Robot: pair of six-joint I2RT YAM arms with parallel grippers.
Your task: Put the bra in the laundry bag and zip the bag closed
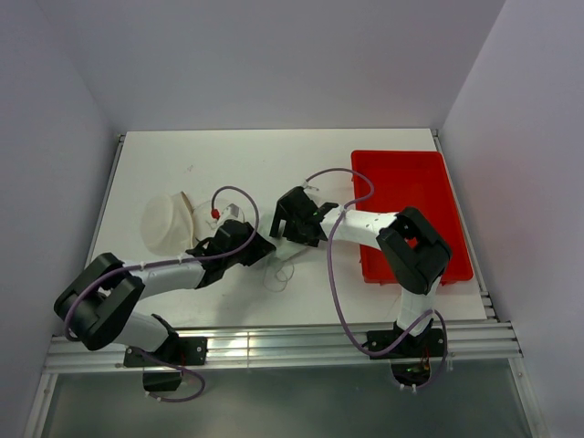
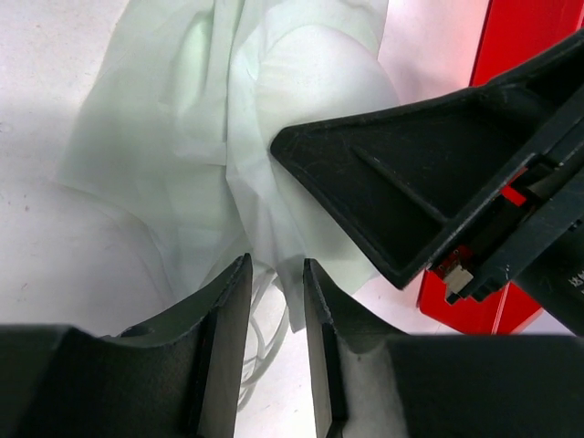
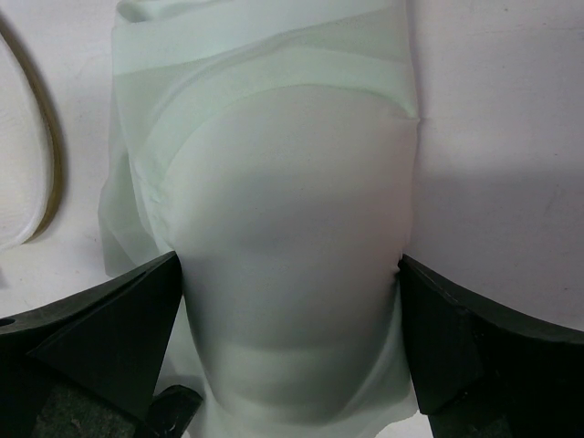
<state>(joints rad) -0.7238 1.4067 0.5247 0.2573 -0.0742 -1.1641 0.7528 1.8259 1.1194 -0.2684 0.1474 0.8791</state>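
Lying crumpled near the middle of the white table (image 1: 274,164), the bra (image 3: 292,255) sat between both arms. The right fingers (image 3: 109,338) stood wide open, straddling one rounded cup, one finger against each side. The left fingers (image 2: 224,338) were parted by a narrow gap, fabric at their tips, nothing clearly pinched. The bag (image 1: 167,224) lay to the left, a red tray (image 1: 411,182) to the right.

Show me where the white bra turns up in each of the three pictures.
Top external: bra mid-table, mostly hidden under the left gripper and right gripper; thin straps peek out.
Left wrist: bra fills the upper middle.
Right wrist: bra centre frame.
Shared landmark: the right gripper, over the bra in all three.
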